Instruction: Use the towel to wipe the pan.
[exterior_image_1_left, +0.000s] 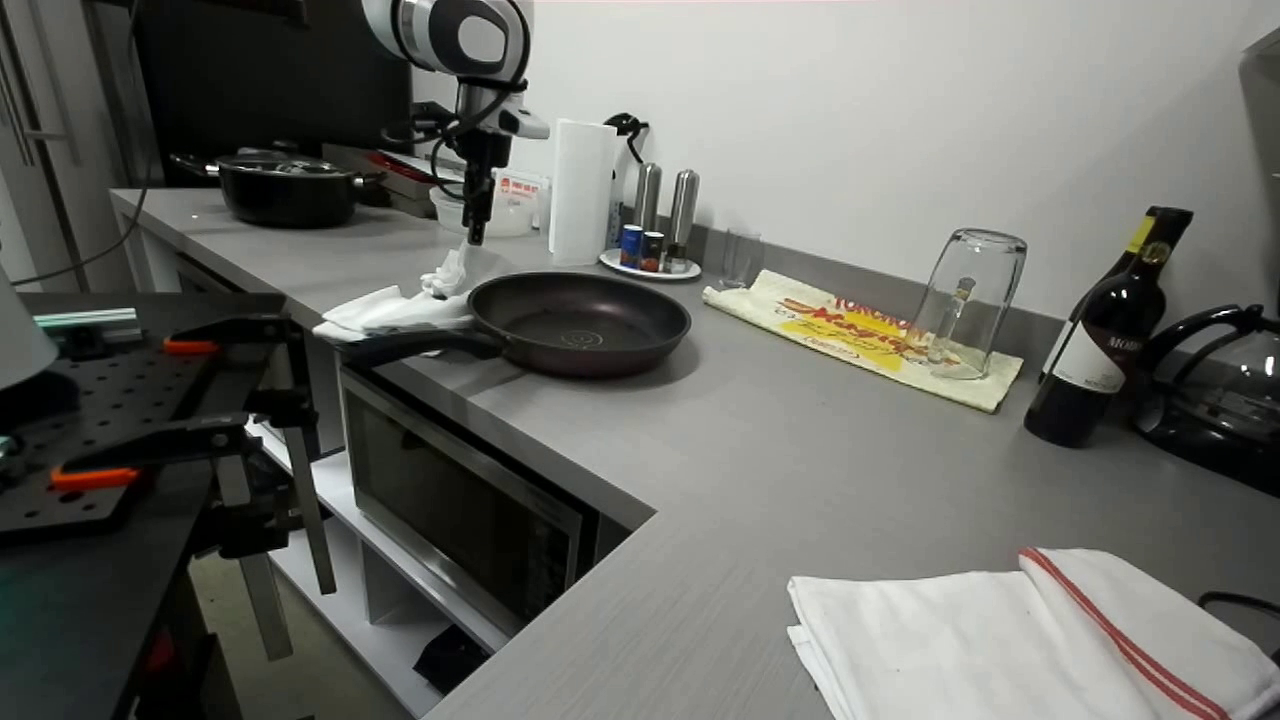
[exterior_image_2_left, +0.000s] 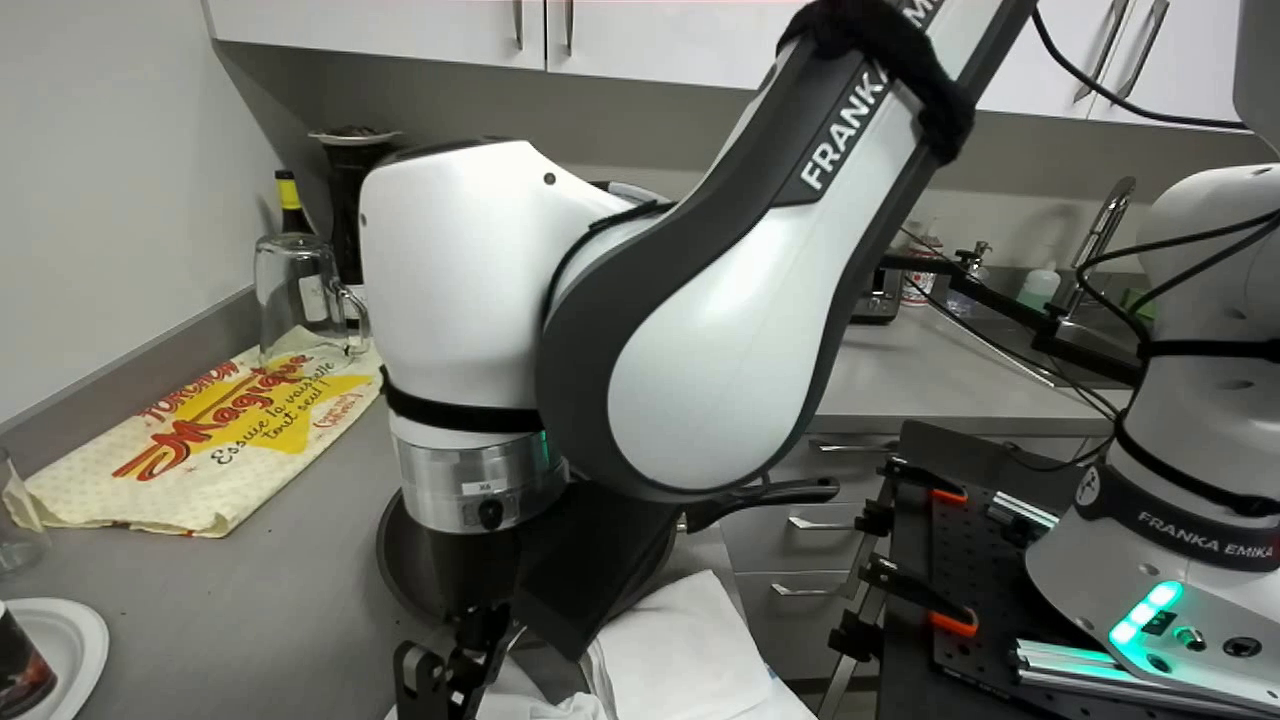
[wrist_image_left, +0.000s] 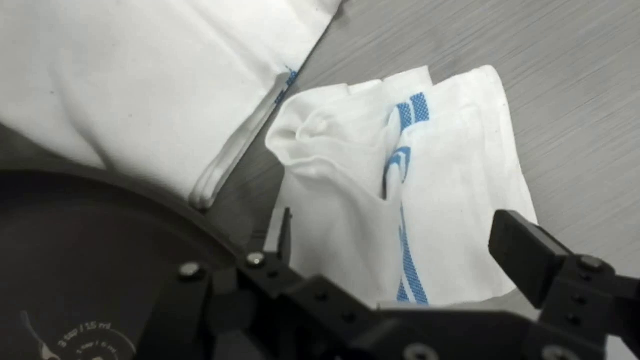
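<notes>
A long grey counter (exterior_image_1_left: 780, 470) spans the scene, and the white-and-black arm (exterior_image_2_left: 720, 370) reaches over it. The dark pan (exterior_image_1_left: 580, 310) sits on the counter, hollow side up. A flat-folded white cloth (wrist_image_left: 150, 90) lies close to the pan. The blue-striped white towel (wrist_image_left: 435, 200) lies bunched just beside the pan. Above the towel the claw (wrist_image_left: 392, 220) hangs unclenched, its fingers (wrist_image_left: 522, 255) spread wide

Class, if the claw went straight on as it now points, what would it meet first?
Probably the rumpled blue-striped towel beneath the claw; the gap between them is hard to judge.
</notes>
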